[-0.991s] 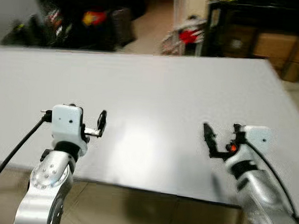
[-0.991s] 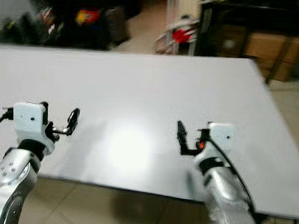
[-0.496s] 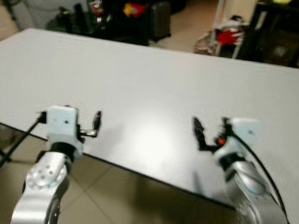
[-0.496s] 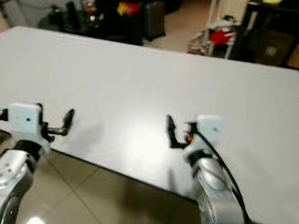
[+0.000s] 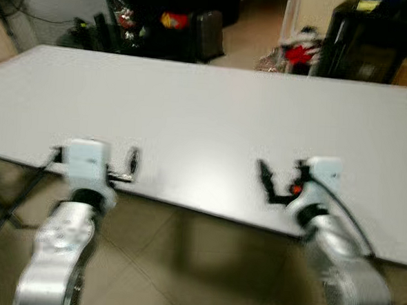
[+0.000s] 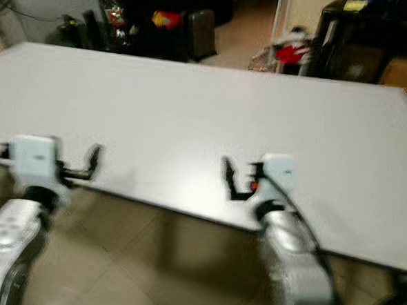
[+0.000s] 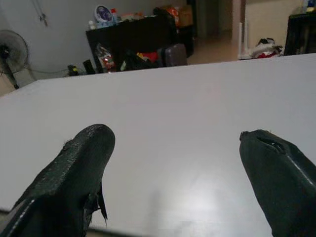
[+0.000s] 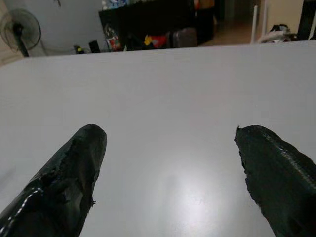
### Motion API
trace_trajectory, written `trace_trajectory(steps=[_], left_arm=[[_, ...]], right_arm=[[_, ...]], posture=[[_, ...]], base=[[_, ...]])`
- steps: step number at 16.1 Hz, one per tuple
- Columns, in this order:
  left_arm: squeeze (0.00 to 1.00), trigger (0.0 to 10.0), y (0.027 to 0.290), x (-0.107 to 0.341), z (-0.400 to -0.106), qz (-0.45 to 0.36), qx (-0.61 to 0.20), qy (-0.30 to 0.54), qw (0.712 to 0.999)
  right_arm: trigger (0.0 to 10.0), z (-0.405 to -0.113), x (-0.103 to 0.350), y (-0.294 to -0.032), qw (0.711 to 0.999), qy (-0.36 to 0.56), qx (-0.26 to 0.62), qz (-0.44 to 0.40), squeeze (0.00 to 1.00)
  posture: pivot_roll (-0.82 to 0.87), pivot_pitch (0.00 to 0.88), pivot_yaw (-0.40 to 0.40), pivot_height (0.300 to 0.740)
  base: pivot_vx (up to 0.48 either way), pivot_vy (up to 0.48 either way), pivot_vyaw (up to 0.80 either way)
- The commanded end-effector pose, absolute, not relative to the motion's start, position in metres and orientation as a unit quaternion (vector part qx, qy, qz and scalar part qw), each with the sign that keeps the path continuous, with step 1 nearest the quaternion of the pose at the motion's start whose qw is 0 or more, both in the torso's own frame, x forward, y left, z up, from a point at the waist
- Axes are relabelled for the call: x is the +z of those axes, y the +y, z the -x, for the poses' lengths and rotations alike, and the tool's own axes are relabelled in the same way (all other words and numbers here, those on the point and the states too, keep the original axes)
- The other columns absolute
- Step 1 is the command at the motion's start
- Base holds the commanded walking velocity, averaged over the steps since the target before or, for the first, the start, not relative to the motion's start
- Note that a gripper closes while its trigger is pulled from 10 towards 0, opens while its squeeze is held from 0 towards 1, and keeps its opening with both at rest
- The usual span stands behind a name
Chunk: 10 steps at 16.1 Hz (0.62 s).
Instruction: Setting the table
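Note:
A large bare white table stretches ahead of me, with nothing set on its top. My left gripper hovers over the table's near edge on the left, open and empty. Its fingers stand wide apart in the left wrist view. My right gripper is held at the near edge further right, also open with nothing between its fingers. Both point across the tabletop.
Beyond the far edge stand dark shelves with clutter and a dark cabinet at the far right. A fan stands far left. Tiled floor lies below the table's near edge.
The whole view has shifted: the camera has moved back and turned, so more floor shows under the near edge. Both grippers stay open in the same pose.

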<state>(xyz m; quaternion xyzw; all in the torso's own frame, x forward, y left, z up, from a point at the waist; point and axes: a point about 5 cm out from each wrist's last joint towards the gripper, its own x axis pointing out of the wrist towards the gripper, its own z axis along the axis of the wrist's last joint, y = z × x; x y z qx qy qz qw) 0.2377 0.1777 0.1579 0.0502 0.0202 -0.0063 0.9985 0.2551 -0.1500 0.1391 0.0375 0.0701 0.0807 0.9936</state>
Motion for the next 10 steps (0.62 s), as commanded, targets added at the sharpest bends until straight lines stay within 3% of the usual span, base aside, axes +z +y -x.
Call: trace_trajectory(steps=[1,10], left_arm=[[0.0,10.0,0.1846,0.1599,-0.2377,-0.062,0.009,0.022,0.998],[0.0,10.0,0.185,0.1528,-0.2284,-0.053,0.033,0.034,0.997]], right_arm=[[10.0,-0.2556,0.1395,-0.1425,0.992,0.069,0.095,-0.044,0.0],[10.0,-0.2637,0.1427,-0.1372,0.99,0.065,0.126,-0.018,0.0]], posture=[[-0.06,0.0,0.1,0.74],[-0.04,0.0,0.039,0.74]], base=[[0.0,0.398,0.0],[0.0,0.389,0.0]])
